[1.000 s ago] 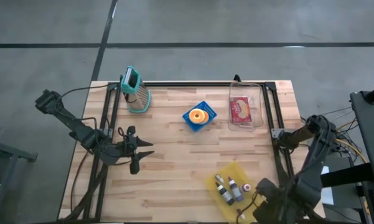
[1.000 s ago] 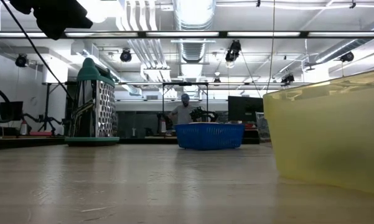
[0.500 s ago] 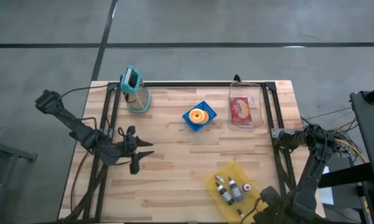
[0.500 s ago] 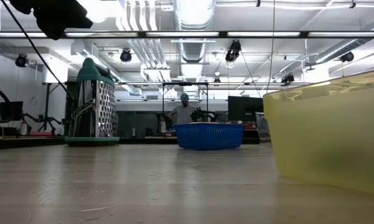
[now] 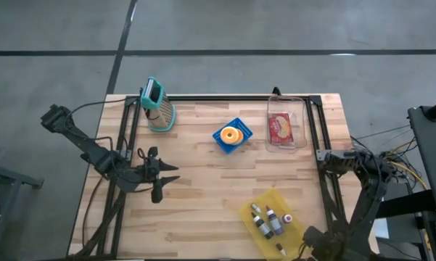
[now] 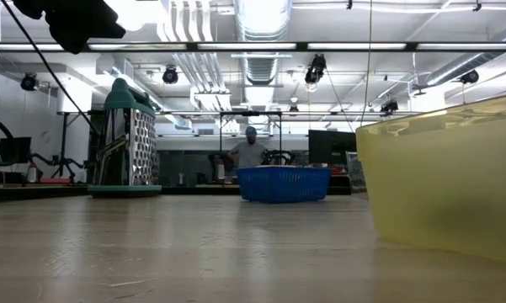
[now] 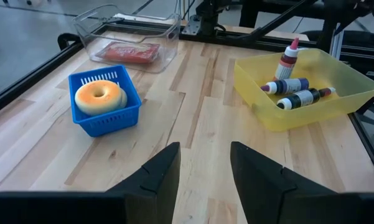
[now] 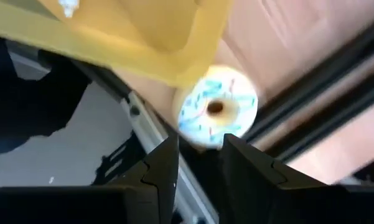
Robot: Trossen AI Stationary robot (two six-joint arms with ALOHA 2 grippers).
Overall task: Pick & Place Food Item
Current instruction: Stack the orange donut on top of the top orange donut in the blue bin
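A white donut with blue sprinkles (image 8: pixel 216 107) sits at the fingertips of my right gripper (image 8: pixel 199 146), which points down at the table's near right corner (image 5: pixel 308 239), beside the near corner of the yellow bin (image 8: pixel 143 37). In the high view the arm hides that donut. An orange donut (image 7: pixel 99 96) lies in a blue basket (image 5: pixel 231 136) at mid-table. My left gripper (image 7: pixel 202 165) hovers open at the table's left (image 5: pixel 167 174), aimed at the basket and holding nothing. My right gripper is part open just short of the sprinkled donut, not yet pinching it, coming from above and pointing down. The donut lies flat with its hole facing up. It is over the dark rail at the table's edge; whether it rests on anything I cannot tell.
The yellow bin (image 5: pixel 270 220) holds several small bottles. A clear container (image 5: pixel 283 125) with a red packet stands at the far right, a teal grater (image 5: pixel 158 106) at the far left. Dark frame rails (image 5: pixel 323 174) run along the table's sides. A person (image 6: pixel 250 151) stands far behind.
My right arm has sunk and swung toward the table's near edge, its gripper coming lower beside the yellow bin's near corner. The left arm and the things on the table have stayed put.
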